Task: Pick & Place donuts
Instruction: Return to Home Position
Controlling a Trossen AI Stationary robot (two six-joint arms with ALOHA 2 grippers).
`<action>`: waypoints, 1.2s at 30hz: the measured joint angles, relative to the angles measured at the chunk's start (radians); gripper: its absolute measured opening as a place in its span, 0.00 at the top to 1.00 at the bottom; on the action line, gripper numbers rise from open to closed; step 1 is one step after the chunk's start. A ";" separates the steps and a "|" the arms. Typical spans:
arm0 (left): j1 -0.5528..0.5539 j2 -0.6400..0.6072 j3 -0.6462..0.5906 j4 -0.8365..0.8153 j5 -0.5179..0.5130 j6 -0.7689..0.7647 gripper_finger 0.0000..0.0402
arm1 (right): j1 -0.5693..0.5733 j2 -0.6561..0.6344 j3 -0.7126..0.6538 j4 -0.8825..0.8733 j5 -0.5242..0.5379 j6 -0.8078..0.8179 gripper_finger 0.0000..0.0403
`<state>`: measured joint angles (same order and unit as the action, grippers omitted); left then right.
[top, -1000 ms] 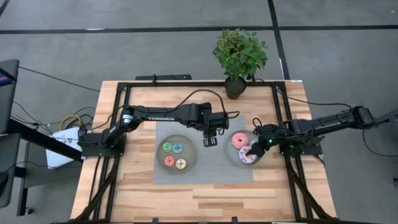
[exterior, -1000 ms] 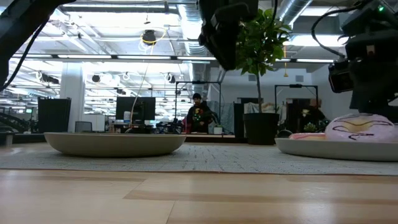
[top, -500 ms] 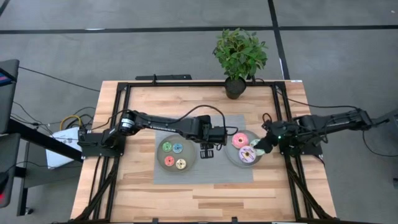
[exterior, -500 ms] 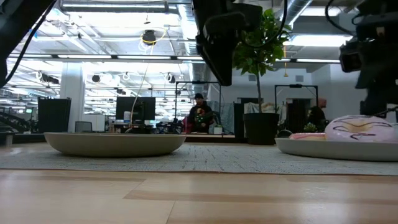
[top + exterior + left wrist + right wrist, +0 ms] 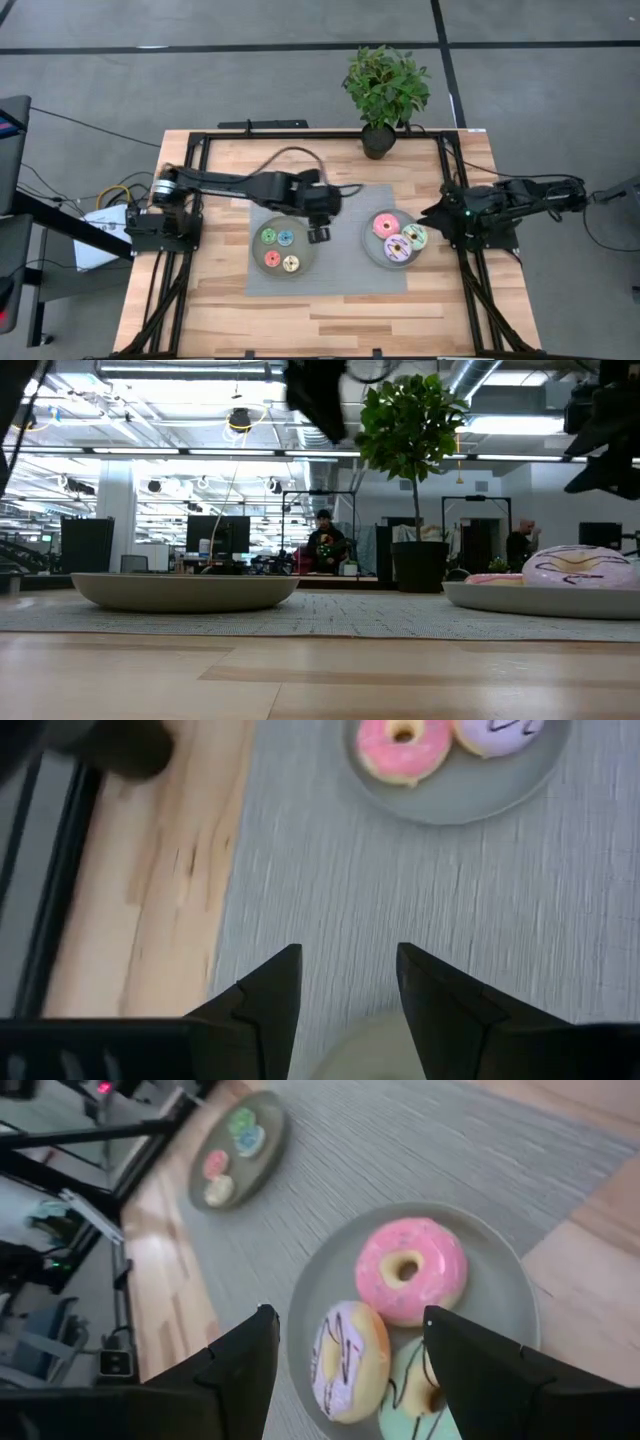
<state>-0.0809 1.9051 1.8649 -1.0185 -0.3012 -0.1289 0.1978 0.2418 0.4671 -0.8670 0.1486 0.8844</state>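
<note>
Three larger donuts lie on the right grey plate (image 5: 372,254): pink (image 5: 385,224), purple-white (image 5: 396,249) and green (image 5: 414,236). Four tiny donuts, green (image 5: 267,236), blue (image 5: 285,237), red (image 5: 272,259) and yellow (image 5: 291,263), lie on the left plate (image 5: 255,250). My left gripper (image 5: 318,233) hovers open and empty over the left plate's right rim; in its wrist view (image 5: 348,982) the fingers frame bare mat. My right gripper (image 5: 438,214) hangs open and empty just right of the right plate; its wrist view (image 5: 345,1342) looks over the pink (image 5: 410,1270), purple-white (image 5: 348,1360) and green (image 5: 420,1398) donuts.
Both plates sit on a grey mat (image 5: 340,272) on the wooden table. A potted plant (image 5: 385,92) stands at the far edge. Black frame rails (image 5: 190,250) run along the table's left and right sides. In the low view, people show in the room behind (image 5: 322,540).
My right gripper has drawn back from over the right plate toward the table's right edge, and the green donut now lies uncovered on that plate beside the other two. My left gripper has moved left from between the plates to the left plate's right rim.
</note>
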 joint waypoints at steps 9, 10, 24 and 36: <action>-0.087 -0.526 -0.650 0.432 -0.056 -0.277 0.61 | -0.002 -0.103 0.000 0.001 0.011 -0.095 0.41; -0.107 -0.588 -0.706 0.458 -0.094 -0.315 0.61 | -0.002 -0.109 0.000 -0.001 0.011 -0.097 0.41; -0.412 -1.183 -1.178 0.572 -0.567 -0.461 0.61 | -0.002 -0.126 0.000 0.059 0.018 -0.150 0.41; -0.308 -1.339 -1.439 0.862 -0.471 -0.341 0.61 | -0.002 -0.126 0.000 0.258 -0.082 -0.447 0.41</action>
<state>-0.3887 0.5661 0.4262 -0.1570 -0.7718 -0.4694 0.1963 0.1162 0.4667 -0.6089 0.0669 0.4372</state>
